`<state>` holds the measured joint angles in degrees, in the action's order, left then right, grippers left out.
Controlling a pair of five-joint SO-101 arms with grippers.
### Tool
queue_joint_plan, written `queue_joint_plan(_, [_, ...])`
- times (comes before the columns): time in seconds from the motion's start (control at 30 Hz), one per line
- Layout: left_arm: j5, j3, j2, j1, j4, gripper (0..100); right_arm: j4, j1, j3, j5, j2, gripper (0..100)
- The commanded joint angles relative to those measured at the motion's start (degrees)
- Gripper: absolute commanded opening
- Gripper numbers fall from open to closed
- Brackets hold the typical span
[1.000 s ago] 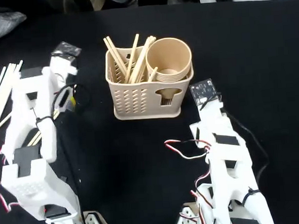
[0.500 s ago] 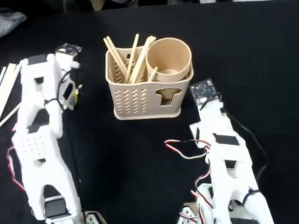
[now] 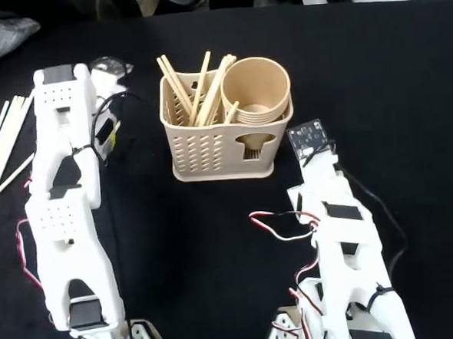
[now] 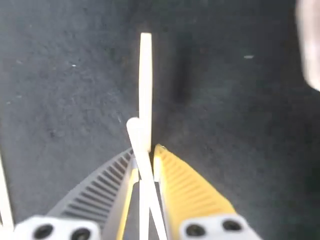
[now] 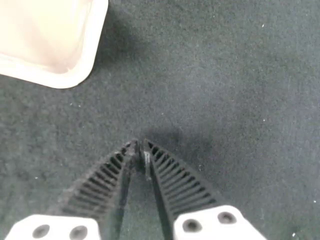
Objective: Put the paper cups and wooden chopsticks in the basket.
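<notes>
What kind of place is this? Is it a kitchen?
Probably not a kitchen, more likely a robot practice bench. Two white robot arms stand at a table covered in black cloth, with a basket holding wooden chopsticks and paper cups.

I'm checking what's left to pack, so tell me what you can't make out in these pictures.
High view: how many paper cups are nested in the basket; the outer cup hides them.
High view: the count of loose chopsticks; the edge cuts them off and the left arm covers some.
Left wrist view: whether the left gripper pinches one stick or two; blurred.
</notes>
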<state>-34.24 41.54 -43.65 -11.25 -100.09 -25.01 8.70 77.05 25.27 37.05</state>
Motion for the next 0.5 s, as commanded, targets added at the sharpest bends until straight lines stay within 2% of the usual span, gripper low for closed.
queue_joint_plan(0.0, [1.0, -9.1, 18.8, 4.4, -0.6, 3, 0.6, 0.7, -0.3, 0.5, 1.5, 1.2])
queue_joint_plan(0.1, [1.1, -18.6, 31.6, 7.3, 1.9, 3, 0.6, 0.7, -0.3, 0.5, 1.5, 1.2])
queue_joint_plan(0.2, [1.5, -31.9, 45.5, 9.5, 9.3, 3, 0.6, 0.7, -0.3, 0.5, 1.5, 1.2])
queue_joint_plan(0.47, [13.3, -71.0, 81.9, 9.5, 46.4, 3, 0.5, 0.7, -0.3, 0.5, 1.5, 1.2])
